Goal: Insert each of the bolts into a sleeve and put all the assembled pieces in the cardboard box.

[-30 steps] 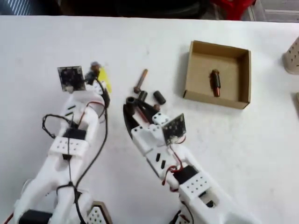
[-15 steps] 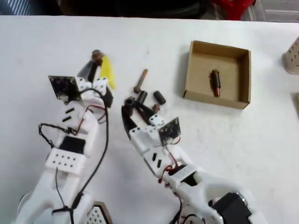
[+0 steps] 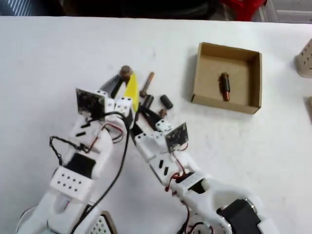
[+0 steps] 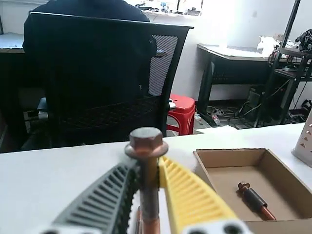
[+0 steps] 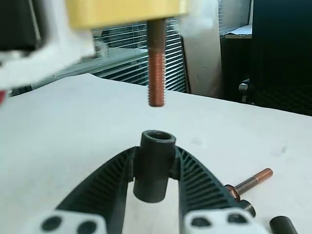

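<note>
i see the cardboard box (image 3: 197,78) (image 4: 229,151) sitting open on the white table (image 3: 58,53), off to the right of both arms. one assembled piece (image 3: 224,87) (image 4: 254,199), a copper bolt with a black sleeve on its shank, lies on the box floor. the left gripper (image 3: 126,84) (image 4: 146,165) is closed between its grey and yellow fingers on an upright bolt (image 3: 126,72) (image 4: 146,146) (image 5: 156,73), head up, threaded end pointing down. the right gripper (image 5: 155,157) is pinched tight on a black sleeve (image 5: 155,165), held upright with its bore facing up. in the right wrist view the bolt tip hangs just above that bore, lined up with it but not touching. on the table between the arms and the box i see a loose bolt (image 3: 146,84) (image 5: 251,181) lying flat, and two loose sleeves (image 3: 166,101) (image 3: 147,101) just beside it, all outside the box.
</note>
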Robot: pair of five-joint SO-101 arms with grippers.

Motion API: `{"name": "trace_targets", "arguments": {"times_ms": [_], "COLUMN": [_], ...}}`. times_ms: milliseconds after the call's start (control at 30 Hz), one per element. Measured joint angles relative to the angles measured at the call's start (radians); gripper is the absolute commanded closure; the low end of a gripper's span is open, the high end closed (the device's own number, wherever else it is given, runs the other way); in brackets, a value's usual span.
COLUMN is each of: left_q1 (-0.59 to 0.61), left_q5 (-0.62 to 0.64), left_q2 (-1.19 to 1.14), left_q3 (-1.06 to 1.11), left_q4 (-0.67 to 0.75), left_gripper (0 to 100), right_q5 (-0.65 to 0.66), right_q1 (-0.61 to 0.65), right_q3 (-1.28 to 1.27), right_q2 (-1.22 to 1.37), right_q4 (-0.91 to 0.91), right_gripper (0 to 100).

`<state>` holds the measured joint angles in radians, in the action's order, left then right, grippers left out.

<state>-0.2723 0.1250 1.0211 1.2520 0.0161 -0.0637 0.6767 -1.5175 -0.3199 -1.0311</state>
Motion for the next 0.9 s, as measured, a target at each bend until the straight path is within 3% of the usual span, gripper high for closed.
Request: {"name": "trace_targets", "arguments": {"times_ms": [267,900], "left_q1": [-0.071,-0.072], "left_q5": [-0.003,-0.008], "left_q2": [0.129,0.126], "left_q3": [0.043,0.043], "left_q4": [-0.092,-0.133], "left_gripper": [98,98], "right_q5": [0.0,0.0], "right_q1": [0.0,-0.002], "right_q3": [0.0,0.0], "right_q2": [0.0,0.0], "right_q4": [0.0,0.0], "right_gripper": [98.2,98.3]}}
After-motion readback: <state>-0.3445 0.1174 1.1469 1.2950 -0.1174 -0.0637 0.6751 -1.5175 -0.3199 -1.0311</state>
